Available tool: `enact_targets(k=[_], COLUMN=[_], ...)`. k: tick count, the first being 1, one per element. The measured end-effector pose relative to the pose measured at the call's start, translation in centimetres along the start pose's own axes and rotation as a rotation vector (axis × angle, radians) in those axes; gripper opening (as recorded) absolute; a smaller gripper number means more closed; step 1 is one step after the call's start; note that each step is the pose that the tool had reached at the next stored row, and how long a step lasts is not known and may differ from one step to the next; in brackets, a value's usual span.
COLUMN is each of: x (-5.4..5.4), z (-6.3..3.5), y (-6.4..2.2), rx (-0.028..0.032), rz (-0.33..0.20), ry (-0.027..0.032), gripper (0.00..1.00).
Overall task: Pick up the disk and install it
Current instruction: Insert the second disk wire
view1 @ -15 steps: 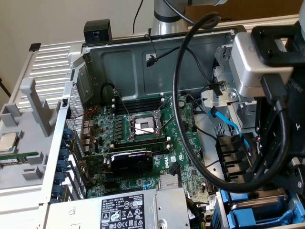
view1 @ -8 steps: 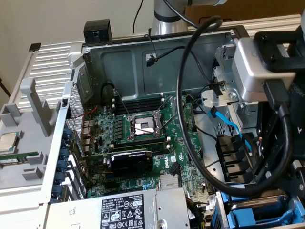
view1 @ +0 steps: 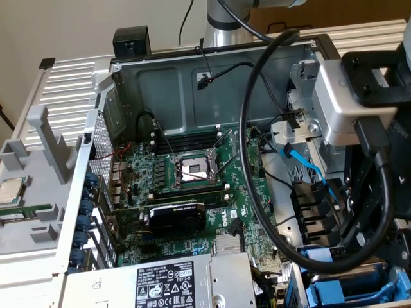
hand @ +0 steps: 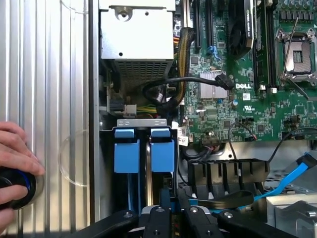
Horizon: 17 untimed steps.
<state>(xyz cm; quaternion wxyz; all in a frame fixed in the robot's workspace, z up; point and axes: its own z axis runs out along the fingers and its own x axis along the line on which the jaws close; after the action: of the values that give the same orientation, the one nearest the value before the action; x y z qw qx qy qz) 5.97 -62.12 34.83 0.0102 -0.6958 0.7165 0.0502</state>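
- My gripper (hand: pixel 173 218) is parked right over the drive bay (hand: pixel 143 124), black fingers (hand: pixel 157 220) pinched in close together.
- Something blue sits between the fingertips, and I honestly can't tell if that's the disk's frame or if they're gripping it at all.
- The disk (hand: pixel 148 163) looks to be standing on edge in the bay, just beyond the fingertips, between two blue tabs (hand: pixel 126 148).
- Motherboard (hand: pixel 247 74) sits off to one side of the fingers.
- A person's hand (hand: pixel 12 163) rests on a black knob (hand: pixel 15 186) on the ribbed table, well apart from the fingers.
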Motion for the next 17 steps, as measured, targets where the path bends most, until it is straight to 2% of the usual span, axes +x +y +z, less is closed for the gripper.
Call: enact_targets(k=[17], x=[-0.13], z=[0.32], y=[-0.12], rx=[-0.0013], rz=[-0.015], ry=[0.0003], gripper=[0.17])
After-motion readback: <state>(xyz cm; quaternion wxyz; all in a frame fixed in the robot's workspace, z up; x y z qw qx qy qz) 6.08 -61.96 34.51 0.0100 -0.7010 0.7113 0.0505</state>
